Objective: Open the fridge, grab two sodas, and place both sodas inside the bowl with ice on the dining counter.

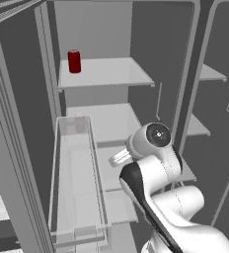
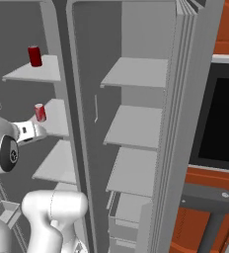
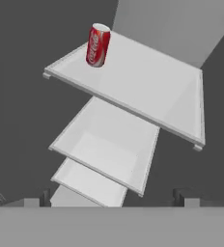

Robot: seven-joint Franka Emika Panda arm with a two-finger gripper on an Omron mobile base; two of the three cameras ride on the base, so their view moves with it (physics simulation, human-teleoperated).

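The can in front of the hand stands upright near the left side edge of a pale shelf, about midway between its front and back edges, inside the open fridge; a second can stands on the shelf above it, so both sodas are still to be fetched and the step in hand looks like the reach for the first. To do it well, I would bring the hand level with the can's middle, keep clear of the shelf's front lip and of the door bin that hangs beside the arm, and run the fingers past the can on both sides before closing (a can this narrow tips easily if nudged from one side). The tool is fully spread, its two tips wide apart, holding nothing and touching nothing, with the can well ahead of it.
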